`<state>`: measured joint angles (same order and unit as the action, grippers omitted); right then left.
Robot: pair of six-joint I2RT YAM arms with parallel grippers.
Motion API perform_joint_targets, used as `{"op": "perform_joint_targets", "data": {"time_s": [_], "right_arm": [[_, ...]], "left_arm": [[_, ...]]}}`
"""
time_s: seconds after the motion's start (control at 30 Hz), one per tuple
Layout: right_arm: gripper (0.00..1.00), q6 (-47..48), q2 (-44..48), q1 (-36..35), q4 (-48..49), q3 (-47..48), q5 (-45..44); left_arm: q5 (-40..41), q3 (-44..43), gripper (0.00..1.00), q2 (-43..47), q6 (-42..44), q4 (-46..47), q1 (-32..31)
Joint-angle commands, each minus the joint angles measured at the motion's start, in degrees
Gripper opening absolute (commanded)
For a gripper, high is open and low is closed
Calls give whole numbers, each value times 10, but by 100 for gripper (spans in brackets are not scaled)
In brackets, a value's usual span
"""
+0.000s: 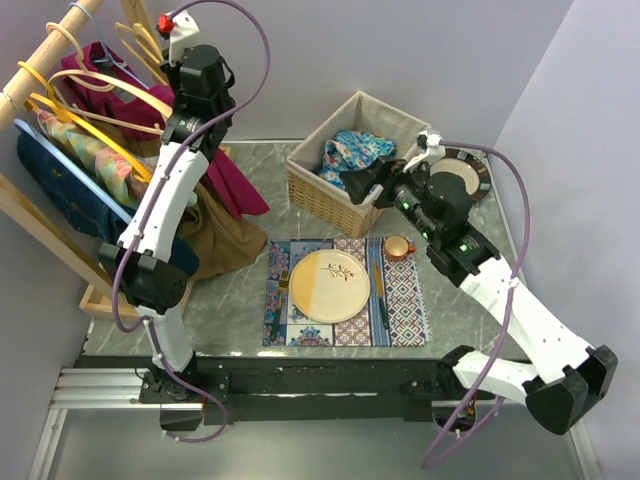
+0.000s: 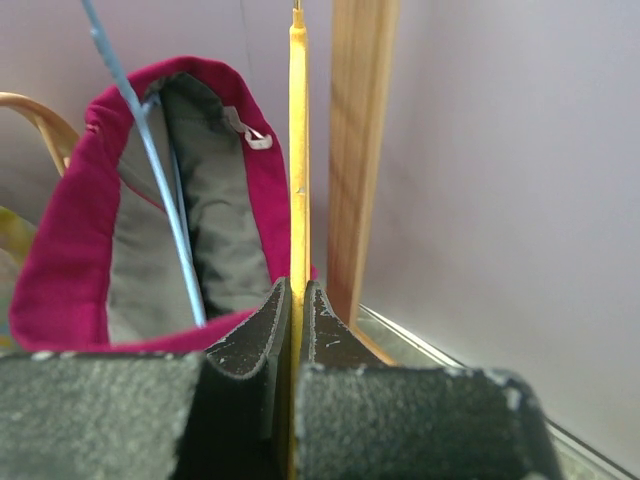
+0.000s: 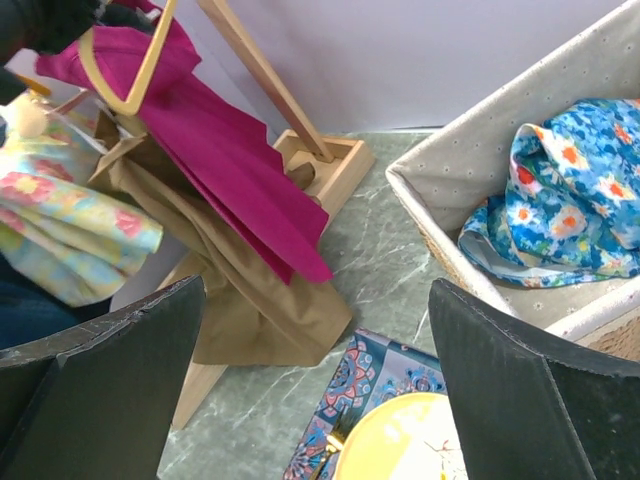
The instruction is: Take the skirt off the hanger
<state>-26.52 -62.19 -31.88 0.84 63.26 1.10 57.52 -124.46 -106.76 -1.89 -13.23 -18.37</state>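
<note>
A magenta skirt hangs on a blue hanger at the clothes rack, over a tan garment. My left gripper is up at the rack, shut on a thin yellow hanger bar. The skirt's magenta waistband with its grey lining lies just left of the jaws. My right gripper is open and empty, hovering by the basket, facing the skirt.
A wicker basket holds a blue floral cloth. A patterned placemat carries a yellow plate, cutlery and a small cup. Other garments hang on the rack; its wooden post and a blue wire hanger are close.
</note>
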Motion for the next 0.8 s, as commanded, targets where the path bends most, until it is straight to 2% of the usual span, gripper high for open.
{"op": "perform_joint_targets", "data": {"time_s": [0.0,0.17,0.43,0.77], "right_arm": [[100,3,33,-7,32,-16,-7],[100,7,37,-8,25,-14,-8],[100,9,33,-9,24,-13,-7],[100,3,43,-11,23,-19,-6]], "left_arm": [[-15,-37,1,-2,8,23,19],[-56,-53,1,-8,-38,-13,46],[-63,-67,1,-28,-51,-31,69],[-85,-38,1,-10,-73,-42,80]]}}
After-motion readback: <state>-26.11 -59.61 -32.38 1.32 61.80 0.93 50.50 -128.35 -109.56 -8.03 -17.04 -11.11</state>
